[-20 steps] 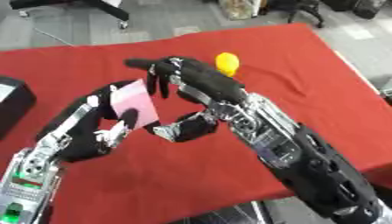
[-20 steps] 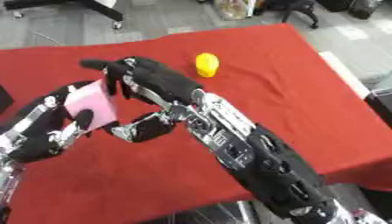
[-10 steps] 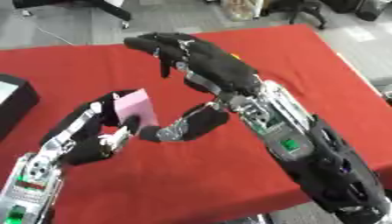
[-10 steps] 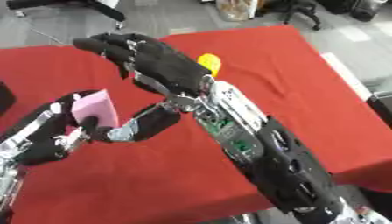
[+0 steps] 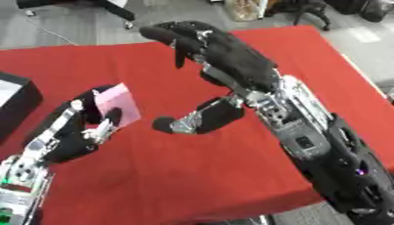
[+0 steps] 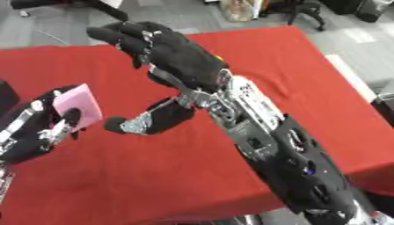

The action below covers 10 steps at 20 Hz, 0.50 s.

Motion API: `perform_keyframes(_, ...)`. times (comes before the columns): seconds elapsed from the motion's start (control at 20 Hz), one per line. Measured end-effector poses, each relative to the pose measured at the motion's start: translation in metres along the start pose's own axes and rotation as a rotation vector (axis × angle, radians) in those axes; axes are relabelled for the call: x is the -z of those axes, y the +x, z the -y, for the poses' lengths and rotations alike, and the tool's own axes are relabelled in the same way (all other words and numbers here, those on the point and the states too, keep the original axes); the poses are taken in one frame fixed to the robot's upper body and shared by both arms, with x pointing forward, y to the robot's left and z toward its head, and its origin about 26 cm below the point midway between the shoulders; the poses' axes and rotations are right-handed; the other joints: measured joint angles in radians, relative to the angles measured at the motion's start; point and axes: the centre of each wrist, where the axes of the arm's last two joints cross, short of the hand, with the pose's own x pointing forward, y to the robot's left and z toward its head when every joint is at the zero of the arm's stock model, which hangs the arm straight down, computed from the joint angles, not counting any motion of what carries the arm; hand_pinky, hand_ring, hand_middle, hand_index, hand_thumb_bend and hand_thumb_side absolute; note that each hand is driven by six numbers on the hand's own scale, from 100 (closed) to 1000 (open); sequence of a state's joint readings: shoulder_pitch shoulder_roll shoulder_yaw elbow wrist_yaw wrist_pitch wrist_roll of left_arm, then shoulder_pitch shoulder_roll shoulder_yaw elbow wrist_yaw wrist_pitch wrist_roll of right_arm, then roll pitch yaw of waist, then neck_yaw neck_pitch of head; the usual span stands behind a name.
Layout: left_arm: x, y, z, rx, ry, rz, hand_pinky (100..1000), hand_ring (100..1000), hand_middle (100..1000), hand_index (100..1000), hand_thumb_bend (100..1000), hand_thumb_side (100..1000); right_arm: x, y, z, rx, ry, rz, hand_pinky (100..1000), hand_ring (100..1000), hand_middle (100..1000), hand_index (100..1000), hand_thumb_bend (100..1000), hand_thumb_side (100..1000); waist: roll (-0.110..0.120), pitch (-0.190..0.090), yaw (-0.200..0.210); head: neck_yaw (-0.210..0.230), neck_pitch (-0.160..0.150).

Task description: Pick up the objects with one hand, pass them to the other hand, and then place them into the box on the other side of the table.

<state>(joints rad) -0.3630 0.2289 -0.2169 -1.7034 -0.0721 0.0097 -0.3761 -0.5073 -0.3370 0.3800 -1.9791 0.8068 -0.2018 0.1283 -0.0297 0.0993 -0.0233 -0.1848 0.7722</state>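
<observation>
Red cloth covers the surface [image 5: 231,176] from edge to edge, and both robot arms hang over it. On the view's left, the left hand [image 5: 73,132] is raised with its fingers curled round a pink block. The piece stands tilted, its upper corner sticking out above the fingers, with the thumb in front of its lower part. It is lifted off the cloth and touches only this hand.

Coming in from the lower right, the right arm runs up the middle of the view. Its right hand [image 5: 223,57] sits high over the far half of the surface, palm turned downward and fingers [image 5: 165,33] bent forward toward the left. The thumb [image 5: 196,121] reaches down and leftward, its tip just beside the pink piece but apart from it. This hand grasps nothing; its fingers are relaxed and spread.

At the far left edge stands a black box [image 5: 14,103] on the cloth, only partly visible. A sliver of yellow [image 6: 218,57] peeks out behind the right hand in the right eye view; what it is cannot be told.
</observation>
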Motion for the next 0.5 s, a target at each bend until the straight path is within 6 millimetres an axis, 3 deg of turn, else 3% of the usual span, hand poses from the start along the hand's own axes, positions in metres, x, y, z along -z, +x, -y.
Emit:
perform_keyframes(0.1, -0.012, 0.001, -0.017, 0.034, 0.083, -0.011, 358, 453, 126, 275, 100, 553, -0.006, -0.004, 0.000, 0.014, -0.037, -0.018, 871, 493, 830, 976, 473, 532, 0.006, -0.005, -0.002, 0.066, 0.000)
perform_keyframes(0.35, -0.057, 0.006, -0.067, 0.201, 0.361, -0.101, 359, 446, 134, 289, 100, 579, -0.021, -0.008, -0.006, 0.049, -0.077, -0.068, 869, 483, 814, 970, 408, 567, 0.021, -0.019, -0.010, 0.320, 0.000)
perform_keyframes(0.5, -0.082, 0.011, -0.100, 0.369, 0.554, -0.187, 367, 440, 147, 307, 100, 568, -0.029, -0.009, -0.010, 0.067, -0.070, -0.092, 867, 477, 809, 968, 391, 573, 0.025, -0.024, -0.016, 0.413, 0.000)
